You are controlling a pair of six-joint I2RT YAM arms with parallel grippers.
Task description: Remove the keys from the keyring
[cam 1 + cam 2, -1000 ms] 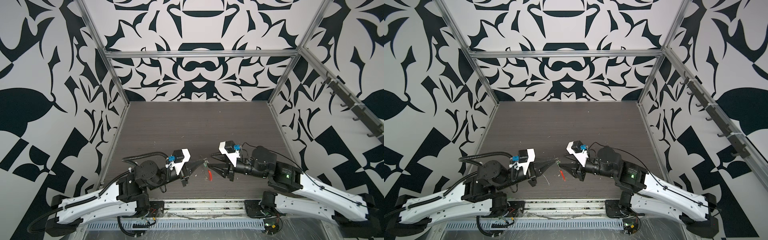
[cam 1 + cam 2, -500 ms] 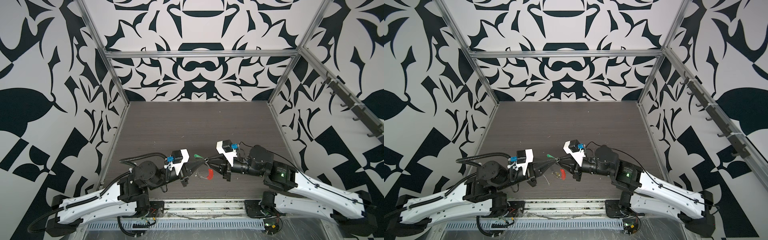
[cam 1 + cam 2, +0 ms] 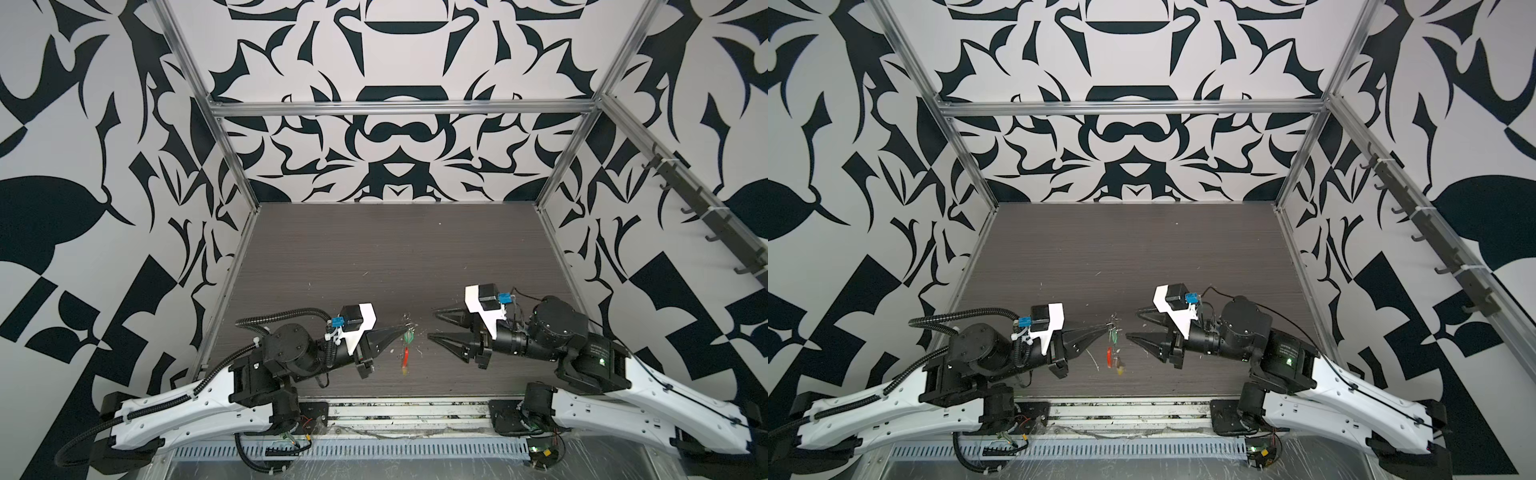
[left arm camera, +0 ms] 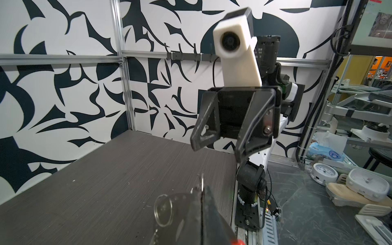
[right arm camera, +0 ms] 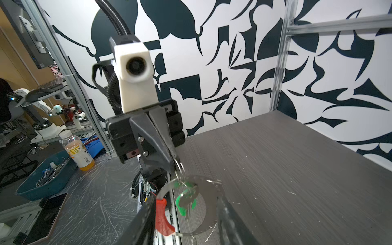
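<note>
The keyring, a thin grey hoop with a red section, hangs in the air from my left gripper, which is shut on its top. A key with a green tag dangles inside the hoop, and a yellow tag shows at its lower end. Both top views show the keyring edge-on. My right gripper stands open just right of the hoop with a small gap between, nothing held. In the left wrist view, the left gripper pinches a thin metal edge, and a small ring lies beside it.
The dark wood-grain table carries white flecks near the grippers. Patterned walls and metal posts enclose it, with a hook rail on the right wall. Beyond the front edge stand a bottle, a blue bin and a phone.
Half a second ago my right gripper was pressed in at the keyring beside the left gripper's tips. It has drawn back to the right with its jaws wider. The left gripper kept its hold.
</note>
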